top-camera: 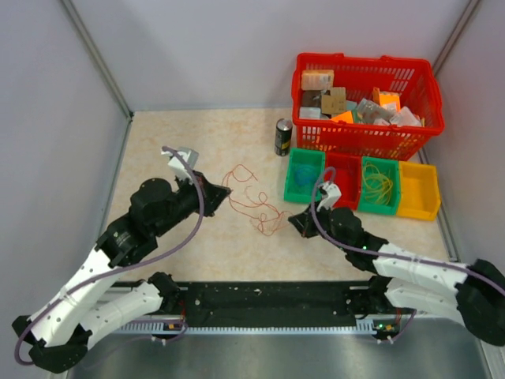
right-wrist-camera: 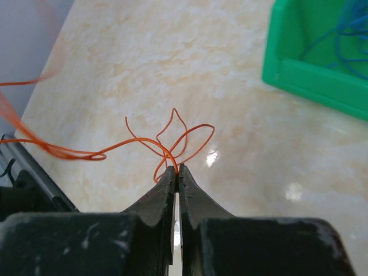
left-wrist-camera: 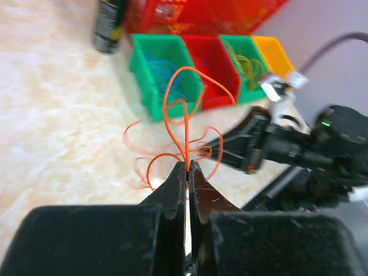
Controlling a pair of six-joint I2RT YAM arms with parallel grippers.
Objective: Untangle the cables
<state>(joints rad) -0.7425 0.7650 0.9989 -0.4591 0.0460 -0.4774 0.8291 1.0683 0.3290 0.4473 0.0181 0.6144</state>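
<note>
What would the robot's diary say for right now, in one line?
left end effector: shut on orange cables | right end effector: shut on orange cables | state: tangled loops between them

Table (top-camera: 173, 150): orange cables (top-camera: 254, 199) held up above it between the grippers; can (top-camera: 283, 137), red basket (top-camera: 363, 140), four bins (top-camera: 377, 210).

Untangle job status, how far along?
Done: blue cables and yellow cables already binned. In hand: left pincer and right pincer each shut on strands of the orange tangle. Left: that tangle, looped together above the table, needs separating.
</note>
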